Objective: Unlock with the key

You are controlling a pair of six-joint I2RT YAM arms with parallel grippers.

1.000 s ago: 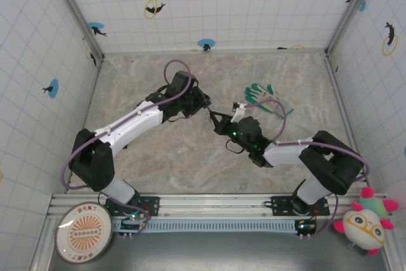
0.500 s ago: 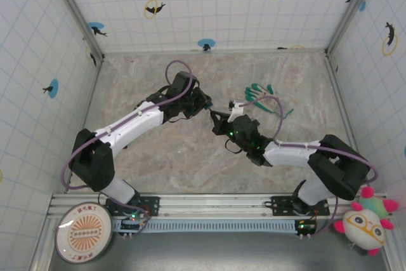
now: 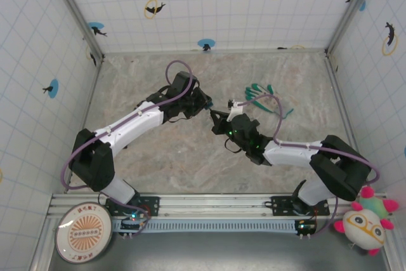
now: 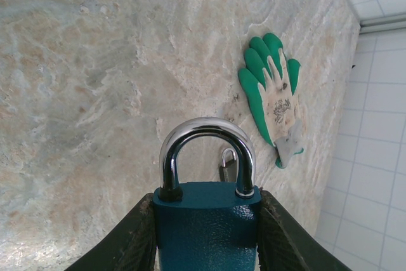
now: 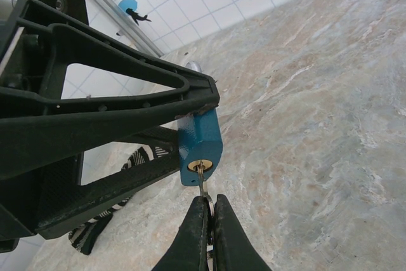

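The left fingers (image 4: 136, 239) are part way open and squeeze the blue padlock (image 4: 206, 220) from both sides, up in the air over the tabletop (image 4: 82, 61). The shiny loop (image 4: 206, 132) on top of the lock is closed, so the lock is not open yet. The right fingers (image 5: 193, 239) are pressed tight together and pinch the little silver key (image 5: 202, 181) by its end. The key points nearly level at the small gold keyhole (image 5: 200, 165) in the bottom of the lock, and its tip is right at the hole. I cannot tell how far in it has gone. I think the job now is to push the key all the way in and then turn it. To do that well, the key should stay in one straight line with the hole and go in slowly, not at a slant, or it could jam or slip out of the pinch. The left fingers should hold the lock very firm so it does not twist away when the key turns. A green glove (image 4: 273, 93) lies flat on the tabletop, well away from all this.
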